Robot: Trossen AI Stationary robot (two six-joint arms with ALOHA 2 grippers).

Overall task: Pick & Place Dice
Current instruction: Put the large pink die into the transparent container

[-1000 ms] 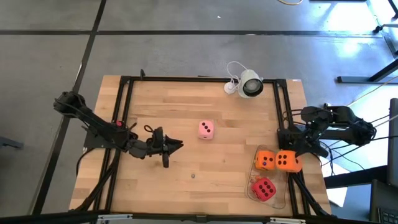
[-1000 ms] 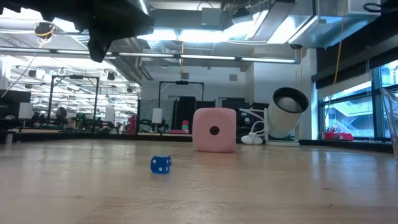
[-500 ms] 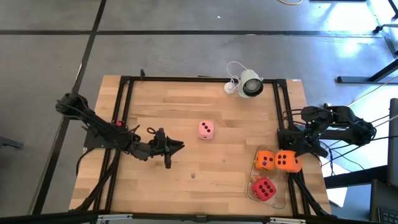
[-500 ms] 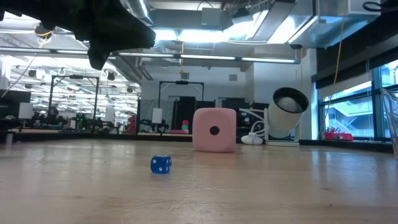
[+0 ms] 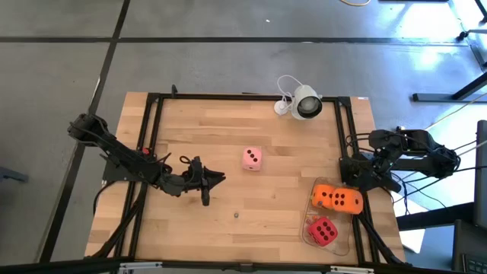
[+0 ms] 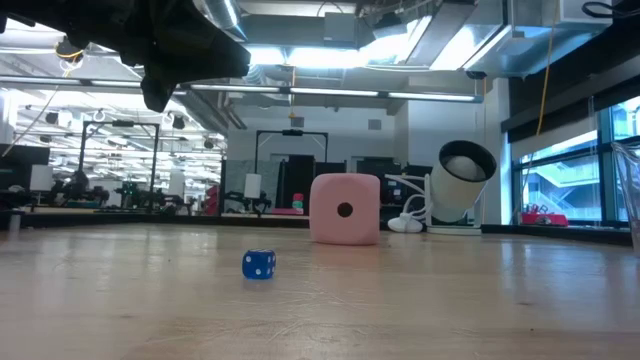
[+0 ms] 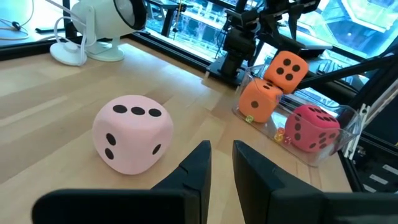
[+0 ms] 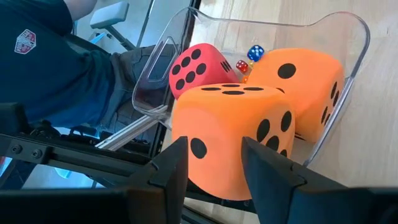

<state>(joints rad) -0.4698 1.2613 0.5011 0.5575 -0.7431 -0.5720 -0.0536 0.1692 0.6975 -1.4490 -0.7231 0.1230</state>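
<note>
- High view: your left gripper [image 5: 209,183] hangs over the left-centre of the table [image 5: 190,122], aimed at the pink die [image 5: 253,158], which sits alone mid-table and looks like the next pick.
- Your right gripper [image 5: 364,176] is at the right edge, right beside the two orange dice [image 5: 337,199]. They read as one orange patch at the far end of the clear bin [image 5: 347,242], with the red die [image 5: 323,230] at its near end.
- Low view: the pink die is flat on the wood, one pip facing the lens. A small blue die [image 6: 258,264] lies in front of it and the white camera [image 6: 462,185] stands behind. The left arm [image 6: 170,50] is well above the tabletop.
- Left wrist view: the fingers show only a narrow gap and nothing in it, so it's empty. The pink die is just ahead and off to one side, so you'll need to widen and re-centre.
- The upper orange die [image 7: 286,67] is beside the lower orange die [image 7: 260,99]. It's likely to tumble.
- Right wrist view: the jaws are apart and the near orange die is past the tips, wider than the gap. Looks let go, not pinched.
- A person [image 8: 50,62] is beyond the bin.
</note>
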